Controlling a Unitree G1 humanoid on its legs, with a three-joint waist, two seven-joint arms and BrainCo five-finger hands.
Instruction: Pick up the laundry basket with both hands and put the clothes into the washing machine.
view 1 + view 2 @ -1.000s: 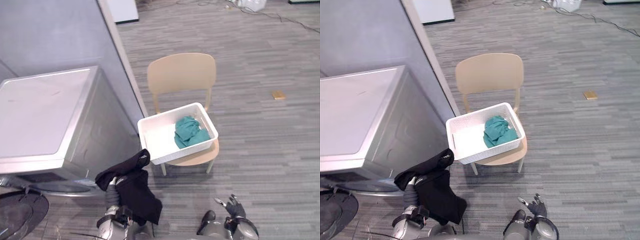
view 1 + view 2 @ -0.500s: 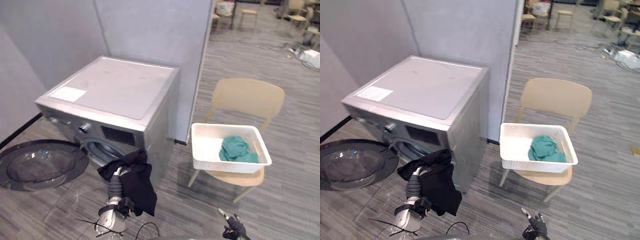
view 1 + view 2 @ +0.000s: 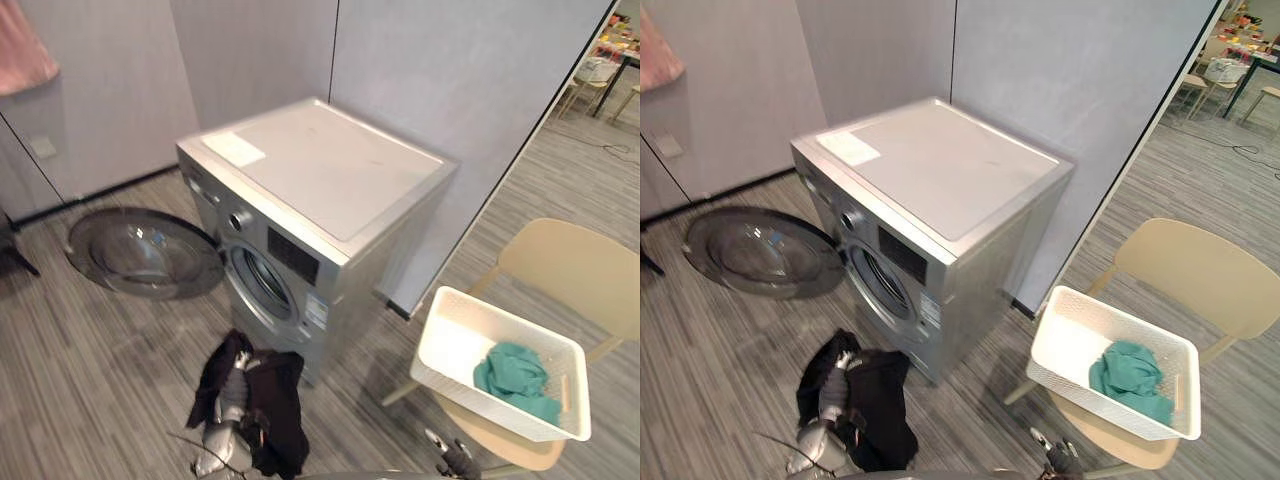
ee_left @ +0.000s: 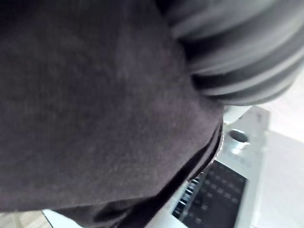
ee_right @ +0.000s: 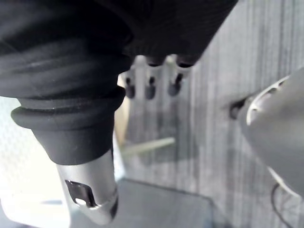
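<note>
The black cloth garment (image 3: pixel 280 415) hangs draped over the left hand (image 3: pixel 234 385), low before the silver front-loading washing machine (image 3: pixel 330 170); the fingers clench it. It likely needs lifting level with the round drum mouth (image 3: pixel 262 283) and pushing well inside. The right hand (image 3: pixel 455 465) is released, near the white perforated laundry basket (image 3: pixel 450 350) holding a teal garment (image 3: pixel 515 372).

Matt metal washing machine (image 3: pixel 330 175), white plastic basket (image 3: pixel 452 345), black cloth (image 3: pixel 272 400)
</note>
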